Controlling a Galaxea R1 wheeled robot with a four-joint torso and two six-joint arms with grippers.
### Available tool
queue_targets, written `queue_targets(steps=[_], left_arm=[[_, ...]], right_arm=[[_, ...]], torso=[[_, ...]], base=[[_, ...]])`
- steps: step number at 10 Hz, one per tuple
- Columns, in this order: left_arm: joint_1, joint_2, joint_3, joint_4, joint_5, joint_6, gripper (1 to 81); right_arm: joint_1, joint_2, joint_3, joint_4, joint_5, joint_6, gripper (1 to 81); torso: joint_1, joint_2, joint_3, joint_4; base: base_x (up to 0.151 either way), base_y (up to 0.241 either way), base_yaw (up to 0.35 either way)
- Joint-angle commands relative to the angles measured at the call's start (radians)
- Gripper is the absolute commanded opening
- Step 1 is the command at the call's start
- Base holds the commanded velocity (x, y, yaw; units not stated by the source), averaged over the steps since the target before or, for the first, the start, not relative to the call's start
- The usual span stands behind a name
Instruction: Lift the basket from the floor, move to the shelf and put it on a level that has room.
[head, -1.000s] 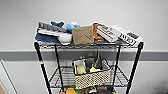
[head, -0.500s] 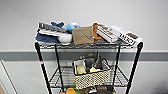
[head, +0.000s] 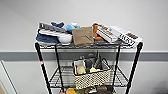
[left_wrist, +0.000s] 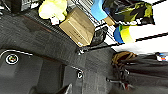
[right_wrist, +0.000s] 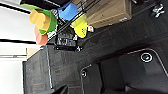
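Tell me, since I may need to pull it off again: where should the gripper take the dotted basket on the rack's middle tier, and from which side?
Probably the pale rim of the basket along its near long side, coming from the front between the rack's front posts. The top tier sits close overhead and the basket is full of items, so a straight-down approach looks cramped; the woven wall offers little else to pinch.

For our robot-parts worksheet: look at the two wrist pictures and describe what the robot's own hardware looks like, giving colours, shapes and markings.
In both wrist views the robot's own hardware is a wide dark plate, dark grey to black, with rounded edges outlined by a thin pale line. Each carries a round fitting, a pale ring around a dark centre with a greenish tint. The fingers cannot be made out.
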Motion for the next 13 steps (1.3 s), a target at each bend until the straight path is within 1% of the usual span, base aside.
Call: queue_targets(steps=[1, 2, 4, 6, 9, 11, 13], left_arm=[[0.010, 0.101, -0.131, 0.029, 0.007, 0.021, 81.1], [0.014, 0.130, -0.172, 0.030, 0.007, 0.019, 81.1], [0.023, 0.194, -0.279, 0.029, 0.013, 0.018, 81.1], [0.034, 0.260, -0.382, 0.027, 0.020, 0.018, 81.1], [0.050, 0.320, -0.482, 0.029, 0.022, 0.018, 81.1], [0.063, 0.355, -0.551, 0.029, 0.022, 0.018, 81.1], [0.076, 0.415, -0.652, 0.030, 0.022, 0.019, 81.1]], right_arm=[[-0.019, 0.087, -0.137, -0.043, -0.016, -0.012, 81.1], [-0.039, 0.110, -0.181, -0.043, -0.013, -0.021, 81.1], [-0.076, 0.167, -0.269, -0.079, -0.011, -0.022, 81.1], [-0.108, 0.236, -0.378, -0.097, -0.014, -0.022, 81.1], [-0.145, 0.337, -0.522, -0.135, -0.016, -0.022, 81.1], [-0.166, 0.392, -0.585, -0.174, -0.019, -0.020, 81.1], [-0.177, 0.441, -0.657, -0.188, -0.019, -0.022, 81.1]], torso=[[0.000, 0.000, 0.000, 0.000], [0.000, 0.000, 0.000, 0.000], [0.000, 0.000, 0.001, 0.000], [0.000, 0.000, 0.001, 0.000], [-0.001, 0.000, 0.001, 0.000], [-0.001, 0.000, 0.002, 0.000], [-0.001, -0.001, 0.002, 0.000]], base=[[0.000, 0.000, 0.000], [0.000, 0.000, 0.000], [0.000, 0.000, 0.000], [0.000, 0.000, 0.000], [0.000, 0.000, 0.000], [0.000, 0.000, 0.000], [0.000, 0.000, 0.000]])
